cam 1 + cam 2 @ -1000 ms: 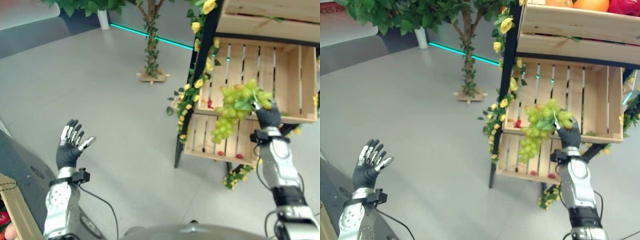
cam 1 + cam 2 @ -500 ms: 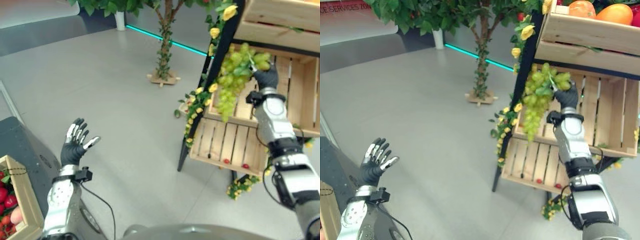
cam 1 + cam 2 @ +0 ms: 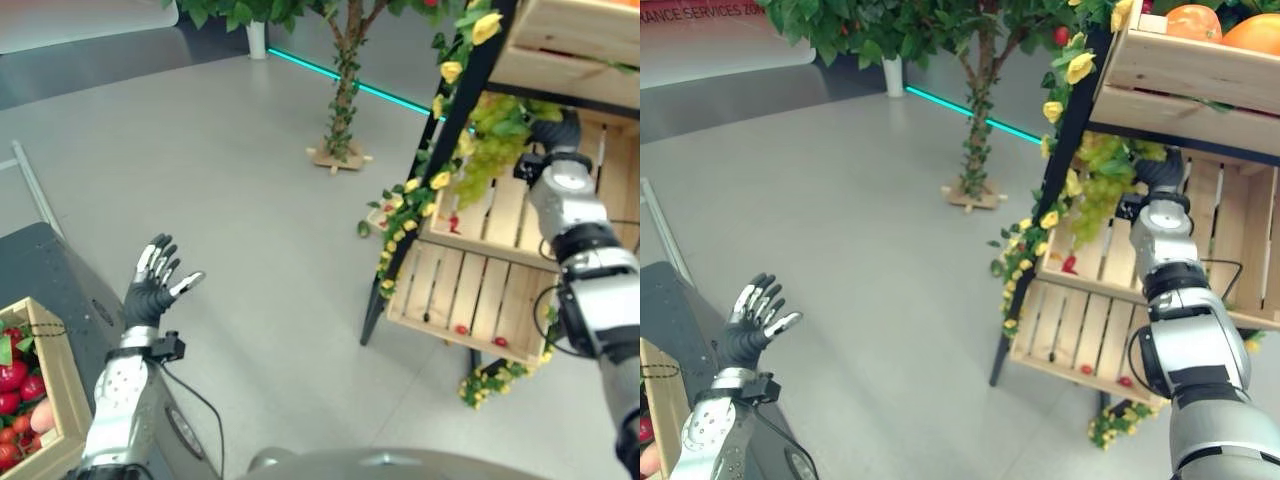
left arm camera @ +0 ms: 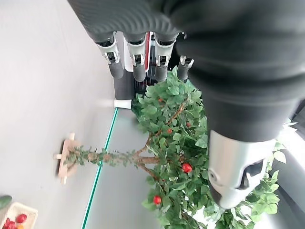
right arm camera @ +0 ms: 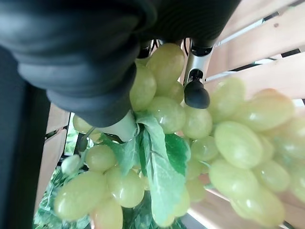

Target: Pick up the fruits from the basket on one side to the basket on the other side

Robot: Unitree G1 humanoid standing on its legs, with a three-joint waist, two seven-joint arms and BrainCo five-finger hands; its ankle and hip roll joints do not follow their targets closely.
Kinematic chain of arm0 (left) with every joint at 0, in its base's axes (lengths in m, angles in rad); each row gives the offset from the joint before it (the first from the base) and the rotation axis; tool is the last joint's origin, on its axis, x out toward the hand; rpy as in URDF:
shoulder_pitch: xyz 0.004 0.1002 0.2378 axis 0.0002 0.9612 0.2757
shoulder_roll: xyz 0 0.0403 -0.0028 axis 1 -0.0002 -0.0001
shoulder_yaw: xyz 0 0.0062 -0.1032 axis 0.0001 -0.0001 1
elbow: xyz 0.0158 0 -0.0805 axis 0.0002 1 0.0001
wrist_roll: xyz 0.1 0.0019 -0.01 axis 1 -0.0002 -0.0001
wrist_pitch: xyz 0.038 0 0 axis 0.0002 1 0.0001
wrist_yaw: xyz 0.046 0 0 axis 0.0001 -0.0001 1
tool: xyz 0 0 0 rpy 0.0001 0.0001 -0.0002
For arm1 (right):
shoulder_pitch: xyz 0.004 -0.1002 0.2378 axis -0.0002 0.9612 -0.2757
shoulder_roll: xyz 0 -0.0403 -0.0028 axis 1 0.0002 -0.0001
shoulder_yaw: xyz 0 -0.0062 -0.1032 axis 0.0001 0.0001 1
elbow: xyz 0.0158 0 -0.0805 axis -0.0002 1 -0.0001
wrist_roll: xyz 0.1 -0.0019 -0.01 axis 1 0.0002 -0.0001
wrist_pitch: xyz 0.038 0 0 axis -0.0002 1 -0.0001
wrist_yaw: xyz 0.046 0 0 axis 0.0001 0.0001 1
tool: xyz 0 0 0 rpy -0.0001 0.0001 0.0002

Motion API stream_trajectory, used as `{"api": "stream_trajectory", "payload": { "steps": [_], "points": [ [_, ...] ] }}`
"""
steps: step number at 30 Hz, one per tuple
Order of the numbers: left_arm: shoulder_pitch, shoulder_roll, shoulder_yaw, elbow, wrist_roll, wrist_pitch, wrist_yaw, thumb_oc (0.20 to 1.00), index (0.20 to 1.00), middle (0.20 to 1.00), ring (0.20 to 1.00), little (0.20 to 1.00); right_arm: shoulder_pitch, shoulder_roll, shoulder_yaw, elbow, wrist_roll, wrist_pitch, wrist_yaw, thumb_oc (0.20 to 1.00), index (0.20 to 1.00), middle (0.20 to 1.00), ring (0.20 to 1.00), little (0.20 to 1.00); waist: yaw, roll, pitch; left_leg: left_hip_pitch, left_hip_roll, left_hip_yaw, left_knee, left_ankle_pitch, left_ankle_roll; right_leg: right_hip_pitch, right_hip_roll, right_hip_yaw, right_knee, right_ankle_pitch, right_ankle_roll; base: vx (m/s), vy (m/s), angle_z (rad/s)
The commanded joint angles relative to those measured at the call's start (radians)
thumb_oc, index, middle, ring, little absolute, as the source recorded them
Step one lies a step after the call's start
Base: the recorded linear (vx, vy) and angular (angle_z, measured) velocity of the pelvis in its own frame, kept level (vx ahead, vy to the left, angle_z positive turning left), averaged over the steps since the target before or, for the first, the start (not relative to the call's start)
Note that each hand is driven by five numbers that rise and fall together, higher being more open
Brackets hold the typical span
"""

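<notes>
right hand (image 3: pixel 1162 172): fingers wrapped round the green grape bunch (image 3: pixel 1098 185), lifted by the wooden crate shelf (image 3: pixel 1200 270)
left hand (image 3: pixel 153 285): fingers spread, empty
progress: grapes picked, drop-off not done yet

Upper crate (image 3: pixel 1180 85) overhangs grapes (image 3: pixel 1102 185); floor (image 3: pixel 260 200) on left open.

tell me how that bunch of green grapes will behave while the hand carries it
The bunch of green grapes probably hangs loose and swings: in the eye view it droops below the right hand. Its smooth round grapes look slippery. The fingers curl among single grapes, so some may shift or pull off.
</notes>
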Motion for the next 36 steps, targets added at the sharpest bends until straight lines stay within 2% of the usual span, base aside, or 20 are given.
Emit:
{"api": "stream_trajectory", "payload": {
  "steps": [1,2,4,5,6,7,8,15,16,17,18,20,21,22,23,26,29,30,31,36],
  "points": [
    [-0.015,0.085,-0.056,-0.062,-0.006,-0.05,0.012,1.0,1.0,1.0,1.0,1.0,-0.163,-0.076,0.036,-0.01,-0.002,-0.06,-0.026,0.2,0.2,0.2,0.2,0.2,0.035,-0.064,-0.064,-0.05,-0.039,0.005,0.028,-0.047,-0.018,0.103,-0.026,-0.001,-0.044,-0.053,0.145,-0.07,0.023,0.01],
    [-0.015,0.085,-0.056,-0.062,-0.006,-0.051,0.012,1.0,1.0,1.0,1.0,1.0,-0.163,-0.077,0.037,-0.009,-0.002,-0.06,-0.026,0.2,0.2,0.2,0.2,0.2,0.036,-0.065,-0.058,-0.059,-0.046,0.017,0.031,-0.029,-0.012,0.096,-0.036,-0.019,-0.043,-0.036,0.136,0.0,0.0,0.0],
    [-0.016,0.087,-0.06,-0.062,-0.003,-0.049,0.019,1.0,1.0,1.0,1.0,1.0,-0.173,-0.072,0.041,0.02,-0.004,-0.053,-0.032,0.2,0.2,0.2,0.2,0.2,0.037,-0.064,-0.063,-0.051,-0.038,0.001,0.025,-0.045,-0.018,0.105,-0.024,-0.004,-0.046,-0.053,0.144,0.0,-0.002,0.03],
    [-0.015,0.087,-0.06,-0.065,-0.003,-0.049,0.022,1.0,1.0,1.0,1.0,1.0,-0.176,-0.071,0.045,0.026,-0.005,-0.053,-0.034,0.2,0.2,0.2,0.2,0.2,0.038,-0.065,-0.058,-0.061,-0.044,0.013,0.028,-0.026,-0.013,0.098,-0.034,-0.023,-0.045,-0.036,0.135,0.0,0.0,0.0],
    [-0.015,0.088,-0.06,-0.063,-0.002,-0.049,0.025,1.0,1.0,1.0,1.0,1.0,-0.178,-0.07,0.049,0.04,-0.009,-0.046,-0.032,0.2,0.2,0.2,0.2,0.2,0.036,-0.063,-0.063,-0.052,-0.039,0.0,0.023,-0.043,-0.019,0.104,-0.023,-0.005,-0.046,-0.054,0.144,-0.08,0.031,-0.03],
    [-0.015,0.087,-0.061,-0.064,-0.002,-0.049,0.025,1.0,1.0,1.0,1.0,1.0,-0.179,-0.071,0.05,0.042,-0.009,-0.047,-0.031,0.2,0.2,0.2,0.2,0.2,0.037,-0.064,-0.057,-0.061,-0.045,0.012,0.027,-0.025,-0.013,0.097,-0.033,-0.024,-0.045,-0.037,0.135,0.07,-0.024,-0.03],
    [-0.017,0.088,-0.062,-0.061,0.001,-0.049,0.031,1.0,1.0,1.0,1.0,1.0,-0.181,-0.061,0.048,0.06,-0.006,-0.042,-0.034,0.2,0.2,0.2,0.2,0.2,0.035,-0.062,-0.063,-0.052,-0.038,-0.002,0.022,-0.042,-0.019,0.105,-0.023,-0.005,-0.047,-0.054,0.144,0.01,-0.008,0.03],
    [-0.015,0.09,-0.059,-0.065,0.006,-0.045,0.046,1.0,1.0,1.0,1.0,1.0,-0.184,-0.057,0.039,0.118,-0.002,-0.026,-0.052,0.2,0.2,0.2,0.2,0.2,0.033,-0.06,-0.063,-0.052,-0.038,-0.008,0.021,-0.041,-0.019,0.108,-0.022,-0.006,-0.048,-0.056,0.145,0.0,-0.004,0.04],
    [-0.014,0.091,-0.062,-0.068,0.009,-0.044,0.046,1.0,1.0,1.0,1.0,1.0,-0.185,-0.058,0.038,0.122,0.001,-0.024,-0.052,0.2,0.2,0.2,0.2,0.2,0.035,-0.061,-0.057,-0.061,-0.044,0.004,0.024,-0.023,-0.013,0.103,-0.032,-0.026,-0.047,-0.039,0.137,-0.01,-0.01,0.03],
    [-0.015,0.092,-0.062,-0.066,0.012,-0.042,0.047,1.0,1.0,1.0,1.0,1.0,-0.186,-0.059,0.036,0.13,0.0,-0.02,-0.054,0.2,0.2,0.2,0.2,0.2,0.033,-0.059,-0.064,-0.052,-0.038,-0.009,0.02,-0.041,-0.019,0.111,-0.022,-0.007,-0.049,-0.056,0.145,-0.08,0.018,0.03],
    [-0.014,0.092,-0.063,-0.067,0.013,-0.042,0.047,1.0,1.0,1.0,1.0,1.0,-0.186,-0.06,0.037,0.131,0.0,-0.021,-0.054,0.2,0.2,0.2,0.2,0.2,0.034,-0.061,-0.058,-0.061,-0.045,0.003,0.024,-0.023,-0.013,0.104,-0.032,-0.026,-0.048,-0.039,0.137,0.06,-0.033,-0.01],
    [-0.014,0.093,-0.063,-0.064,0.012,-0.041,0.049,1.0,1.0,1.0,1.0,1.0,-0.186,-0.057,0.036,0.141,-0.002,-0.014,-0.059,0.2,0.2,0.2,0.2,0.2,0.032,-0.058,-0.064,-0.049,-0.038,-0.01,0.018,-0.04,-0.02,0.114,-0.021,-0.009,-0.05,-0.057,0.145,0.03,-0.017,0.02],
    [-0.012,0.092,-0.062,-0.065,0.013,-0.039,0.049,1.0,1.0,1.0,1.0,1.0,-0.182,-0.054,0.03,0.141,0.006,-0.013,-0.059,0.526,0.526,0.526,0.526,0.526,0.032,-0.057,-0.065,-0.049,-0.038,-0.01,0.018,-0.04,-0.02,0.115,-0.021,-0.01,-0.051,-0.058,0.144,-0.08,0.022,0.04],
    [-0.011,0.092,-0.062,-0.066,0.013,-0.039,0.049,1.0,1.0,1.0,1.0,1.0,-0.181,-0.054,0.03,0.141,0.006,-0.013,-0.06,1.0,1.0,1.0,1.0,1.0,0.033,-0.058,-0.059,-0.057,-0.044,0.002,0.021,-0.022,-0.014,0.108,-0.031,-0.029,-0.05,-0.041,0.136,0.0,0.0,0.0],
    [-0.013,0.094,-0.062,-0.062,0.014,-0.039,0.051,1.0,1.0,1.0,1.0,1.0,-0.18,-0.055,0.024,0.149,0.009,-0.013,-0.065,1.0,1.0,1.0,1.0,1.0,0.032,-0.057,-0.066,-0.048,-0.038,-0.01,0.017,-0.039,-0.021,0.117,-0.021,-0.01,-0.052,-0.058,0.144,-0.08,0.024,0.01],
    [-0.013,0.093,-0.062,-0.062,0.015,-0.036,0.048,1.0,1.0,1.0,1.0,1.0,-0.177,-0.051,0.028,0.139,0.016,-0.012,-0.056,1.0,1.0,1.0,1.0,1.0,0.033,-0.057,-0.061,-0.057,-0.044,0.0,0.019,-0.019,-0.016,0.112,-0.029,-0.032,-0.052,-0.042,0.134,0.01,-0.016,0.07],
    [-0.009,0.089,-0.059,-0.067,0.014,-0.034,0.048,1.0,1.0,1.0,1.0,1.0,-0.174,-0.049,0.025,0.145,0.017,-0.011,-0.054,1.0,1.0,1.0,1.0,1.0,0.031,-0.056,-0.067,-0.048,-0.037,-0.013,0.015,-0.035,-0.023,0.12,-0.02,-0.015,-0.055,-0.058,0.142,-0.01,-0.006,-0.01],
    [-0.008,0.088,-0.06,-0.068,0.014,-0.034,0.048,1.0,1.0,1.0,1.0,1.0,-0.175,-0.049,0.026,0.146,0.016,-0.011,-0.055,1.0,1.0,1.0,1.0,1.0,0.032,-0.056,-0.062,-0.058,-0.043,0.0,0.019,-0.017,-0.017,0.114,-0.03,-0.034,-0.054,-0.041,0.134,0.0,0.0,0.0],
    [-0.009,0.088,-0.061,-0.067,0.014,-0.033,0.049,1.0,1.0,1.0,1.0,1.0,-0.178,-0.046,0.028,0.148,0.013,-0.01,-0.056,1.0,1.0,1.0,1.0,1.0,0.029,-0.055,-0.067,-0.048,-0.036,-0.012,0.014,-0.035,-0.023,0.121,-0.021,-0.015,-0.055,-0.059,0.142,-0.02,-0.003,0.04],
    [-0.006,0.088,-0.063,-0.068,0.014,-0.033,0.049,1.0,1.0,1.0,1.0,1.0,-0.181,-0.041,0.033,0.152,0.004,-0.007,-0.06,1.0,1.0,1.0,1.0,1.0,0.03,-0.054,-0.061,-0.056,-0.042,0.0,0.017,-0.015,-0.017,0.117,-0.03,-0.035,-0.056,-0.042,0.133,-0.02,0.002,-0.01]
  ]
}}
